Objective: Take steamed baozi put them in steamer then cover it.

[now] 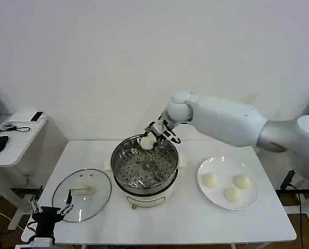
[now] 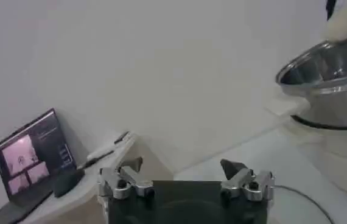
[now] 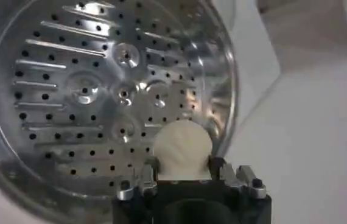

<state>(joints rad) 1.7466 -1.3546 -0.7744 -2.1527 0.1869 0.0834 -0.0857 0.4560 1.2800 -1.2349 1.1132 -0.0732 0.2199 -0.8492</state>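
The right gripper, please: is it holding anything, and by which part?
Yes. The right gripper holds one baozi by its opposite sides between the jaws, above the steamer. The left gripper holds nothing.

Laptop (image 2: 30, 161) cut by frame edge

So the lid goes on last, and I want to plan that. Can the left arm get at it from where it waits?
Probably yes. The left tool hangs open at the table's near left corner, right beside the cover, with nothing between them.
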